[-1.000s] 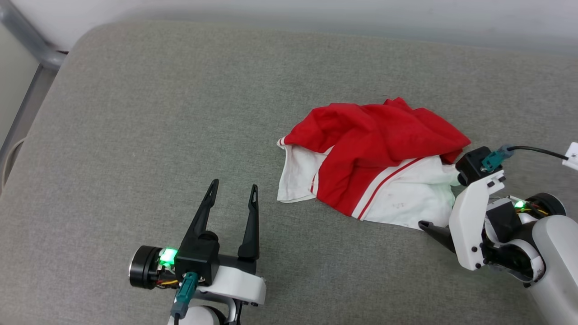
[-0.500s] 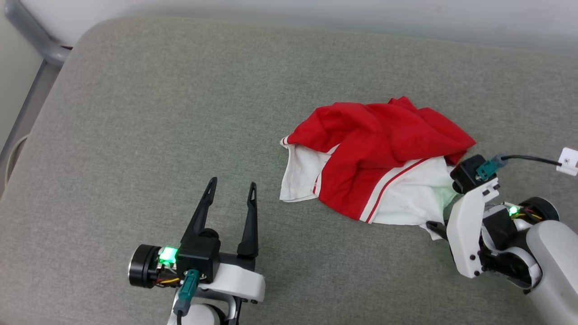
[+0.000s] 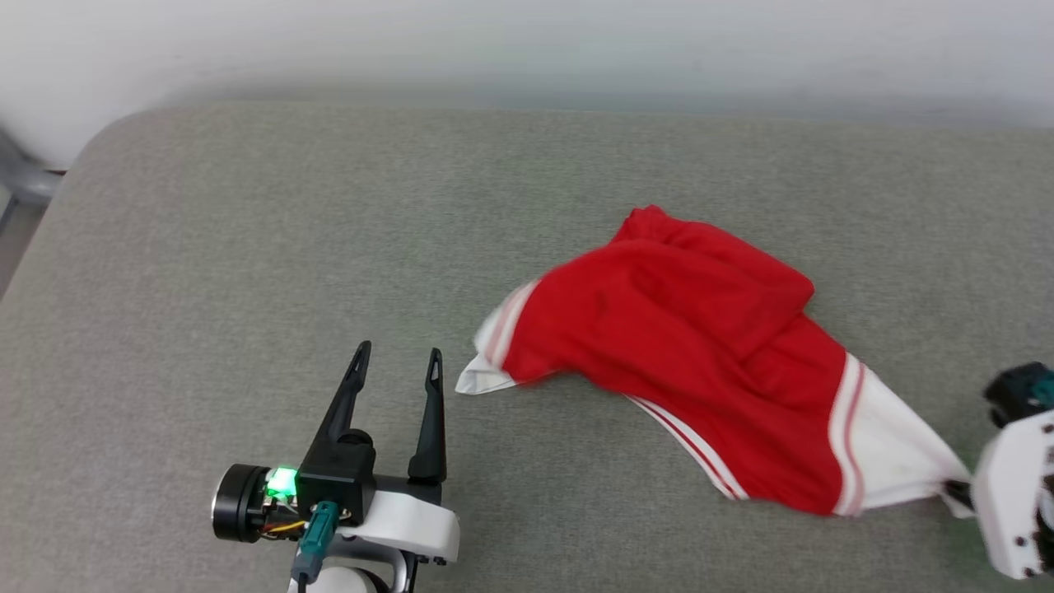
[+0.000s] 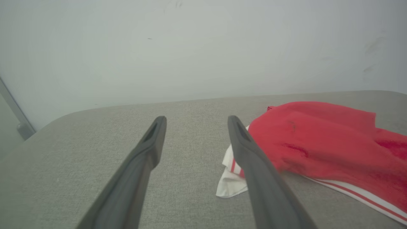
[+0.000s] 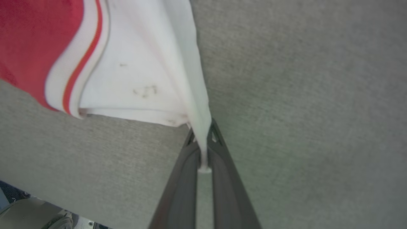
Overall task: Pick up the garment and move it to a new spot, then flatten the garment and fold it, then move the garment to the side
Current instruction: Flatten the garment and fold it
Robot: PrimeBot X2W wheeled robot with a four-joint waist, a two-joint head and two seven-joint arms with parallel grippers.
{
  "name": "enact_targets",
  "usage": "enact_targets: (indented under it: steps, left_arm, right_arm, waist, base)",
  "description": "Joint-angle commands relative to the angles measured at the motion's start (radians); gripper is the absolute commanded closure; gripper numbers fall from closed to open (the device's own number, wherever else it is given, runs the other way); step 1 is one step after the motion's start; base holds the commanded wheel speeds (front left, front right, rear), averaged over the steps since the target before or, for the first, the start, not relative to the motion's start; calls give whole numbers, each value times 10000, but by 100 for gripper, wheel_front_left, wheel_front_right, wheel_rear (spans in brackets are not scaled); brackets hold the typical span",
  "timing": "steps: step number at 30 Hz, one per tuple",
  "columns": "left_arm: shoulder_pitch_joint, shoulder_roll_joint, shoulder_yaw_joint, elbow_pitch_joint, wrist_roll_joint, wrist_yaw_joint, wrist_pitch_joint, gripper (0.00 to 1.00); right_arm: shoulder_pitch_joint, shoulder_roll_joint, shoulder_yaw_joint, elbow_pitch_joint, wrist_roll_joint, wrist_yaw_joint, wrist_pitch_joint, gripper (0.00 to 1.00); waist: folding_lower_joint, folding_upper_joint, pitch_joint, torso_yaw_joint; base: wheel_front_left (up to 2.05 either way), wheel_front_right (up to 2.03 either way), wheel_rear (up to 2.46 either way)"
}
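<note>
The garment, red with white sleeves and red-and-white striped trim, lies stretched across the grey cushion, drawn out toward the lower right. My right gripper is shut on the edge of its white sleeve, the cloth pinched between the two dark fingers; in the head view that gripper sits at the right edge, holding the sleeve tip. The garment shows to the right in the left wrist view. My left gripper rests open at the lower left, a little left of the garment's other white sleeve, touching nothing.
The grey cushioned surface spreads wide to the left and behind the garment. A pale wall runs along its far edge, and a metal frame piece shows at the far left beyond the rounded corner.
My right gripper has shut on the white sleeve and pulled it toward the lower right, stretching the crumpled garment out. The head camera has tilted up, so the whole picture shifted. The left gripper stays open.
</note>
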State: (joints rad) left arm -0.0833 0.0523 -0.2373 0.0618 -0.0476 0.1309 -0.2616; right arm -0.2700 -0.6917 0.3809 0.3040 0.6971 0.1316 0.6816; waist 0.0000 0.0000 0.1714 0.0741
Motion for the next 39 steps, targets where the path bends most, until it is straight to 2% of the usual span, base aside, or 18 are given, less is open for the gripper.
enact_targets:
  steps: [1,4,10,17,23,24,25,30,39]
  left_arm:
    - [66,9,58,-9,48,-45,-51,0]
    - [-82,3,84,-25,103,-71,-51,0]
    - [-203,-1,129,35,154,-124,-51,0]
    - [-343,-3,168,101,243,-175,-52,0]
    - [-367,-7,175,196,258,-210,-52,0]
    - [-347,-9,175,212,249,-219,-52,0]
    - [-319,-8,174,222,234,-237,-52,0]
    - [-130,-10,204,252,75,-329,-52,0]
    - [252,-14,197,157,-127,-649,-52,0]
  right_arm:
    - [183,-204,-124,143,-69,-17,-63,100]
    - [390,-703,-507,486,-386,-17,-259,100]
    - [433,-1074,-1061,1423,-1125,-17,-778,100]
    - [-90,-1122,-1507,2602,-2240,-17,-1650,100]
    - [-598,-772,-1602,3390,-2933,-17,-2401,100]
    - [-682,-735,-1592,3392,-3032,-17,-2638,13]
    - [-718,-649,-1627,3475,-3077,-17,-2775,0]
    - [-1010,-139,-2087,3410,-3307,-16,-4170,0]
    - [-147,1208,-3016,2404,-2225,-16,-7094,0]
  waist:
    - [0,0,-72,-226]
    - [0,0,4,-428]
    - [0,0,76,-619]
    - [0,0,307,-700]
    - [0,0,213,-753]
    - [0,0,168,-775]
    - [0,0,117,-802]
    - [0,0,-245,-1006]
    - [0,0,-868,-1492]
  base:
    - [0,0,0]
    - [0,0,0]
    - [0,0,0]
    - [0,0,0]
    - [0,0,0]
    - [0,0,0]
    - [0,0,0]
    - [0,0,0]
    - [0,0,0]
